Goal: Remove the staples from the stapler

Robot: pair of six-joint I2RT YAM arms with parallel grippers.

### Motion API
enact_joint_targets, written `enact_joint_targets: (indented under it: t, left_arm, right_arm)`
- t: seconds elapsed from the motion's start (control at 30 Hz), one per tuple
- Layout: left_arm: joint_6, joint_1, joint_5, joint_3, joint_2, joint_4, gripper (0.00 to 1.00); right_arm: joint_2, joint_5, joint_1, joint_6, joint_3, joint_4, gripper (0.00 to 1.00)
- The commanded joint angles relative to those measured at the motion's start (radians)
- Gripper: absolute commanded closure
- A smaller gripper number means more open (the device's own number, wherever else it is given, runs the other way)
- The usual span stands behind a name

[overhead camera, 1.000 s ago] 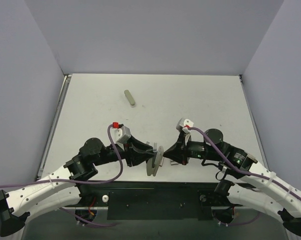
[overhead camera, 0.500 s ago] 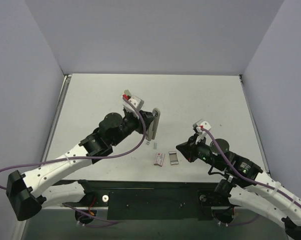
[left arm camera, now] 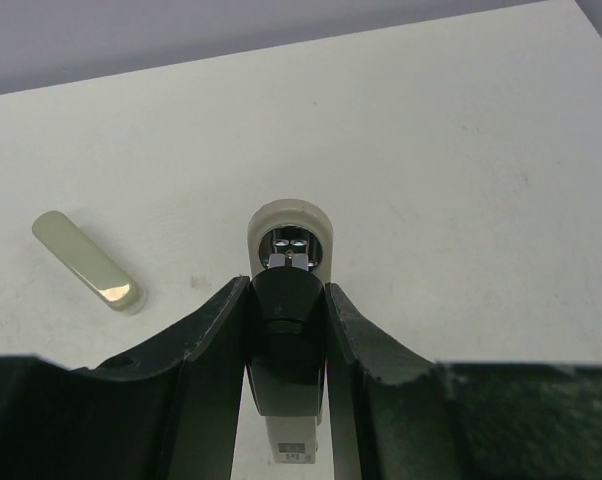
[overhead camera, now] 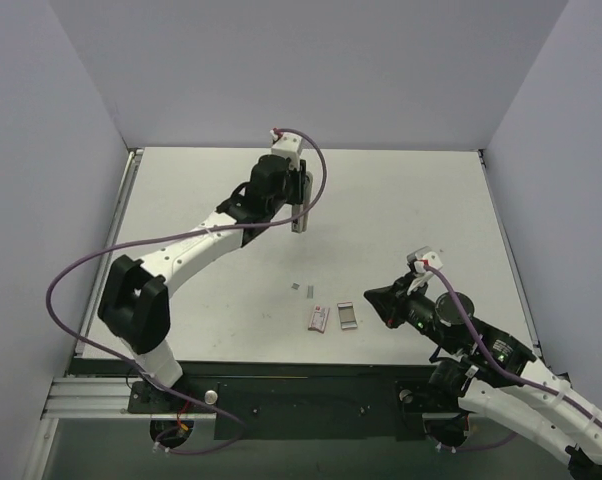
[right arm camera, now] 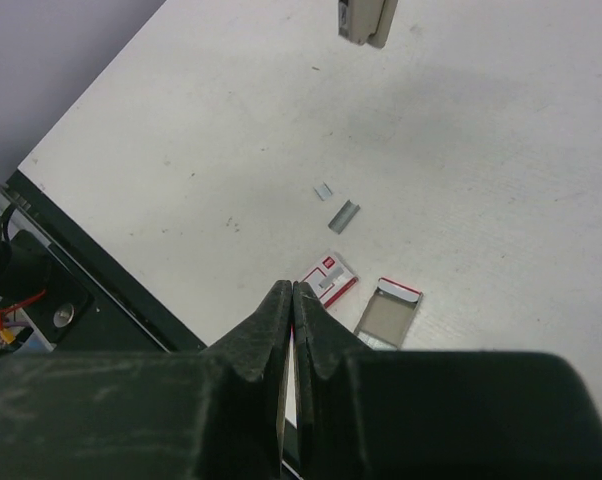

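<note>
My left gripper [overhead camera: 296,194] is shut on the stapler [overhead camera: 300,221] and holds it above the far middle of the table. In the left wrist view the fingers [left arm camera: 216,325] clamp its black end, and its open grey front end [left arm camera: 288,215] points away from the camera. A short strip of staples [overhead camera: 308,291] and a smaller piece [overhead camera: 296,287] lie loose on the table; in the right wrist view these staples [right arm camera: 344,215] lie ahead of the jaws. My right gripper [overhead camera: 371,296] is shut with nothing in it, raised at the front right, its tips [right arm camera: 289,292] pressed together.
A red-and-white staple box sleeve [overhead camera: 318,318] and its grey tray [overhead camera: 347,316] lie near the table's front edge. An olive-grey rounded bar [left arm camera: 85,260] lies on the table to the left of the stapler. Grey walls enclose the table on three sides.
The left arm has swung from the front middle to the far middle, carrying the stapler. The right arm has drawn back to the right. The loose staples and the box parts now show.
</note>
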Motion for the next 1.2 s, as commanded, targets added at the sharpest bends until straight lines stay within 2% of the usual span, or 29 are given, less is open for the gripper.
enact_joint_targets:
  t: [0.0, 0.17, 0.53, 0.67, 1.0, 1.07, 1.17]
  left_arm:
    - [-0.031, 0.082, 0.031, 0.227, 0.125, -0.006, 1.0]
    - [-0.063, 0.157, 0.087, 0.468, 0.348, -0.188, 1.0]
    - [-0.062, 0.214, 0.138, 1.007, 0.767, -0.53, 1.0]
    - [-0.063, 0.224, 0.124, 1.065, 0.838, -0.558, 1.0]
    - [-0.06, 0.214, 0.031, 1.041, 0.946, -0.544, 1.0]
    - [-0.042, 0.204, -0.006, 1.062, 0.993, -0.576, 1.0]
    - [-0.022, 0.203, -0.034, 1.194, 1.119, -0.691, 1.0]
  right_arm:
    - [0.018, -0.024, -0.001, 0.036, -0.033, 0.051, 1.0]
    - [0.022, -0.025, -0.001, 0.026, -0.059, 0.062, 1.0]
    - [0.081, -0.061, -0.001, 0.034, -0.079, 0.104, 1.0]
    - [0.088, -0.091, -0.001, 0.031, -0.08, 0.102, 1.0]
    - [0.134, -0.108, -0.001, 0.029, -0.087, 0.125, 1.0]
    - [0.147, -0.113, -0.001, 0.033, -0.093, 0.139, 1.0]
    - [0.17, -0.124, -0.001, 0.037, -0.099, 0.142, 1.0]
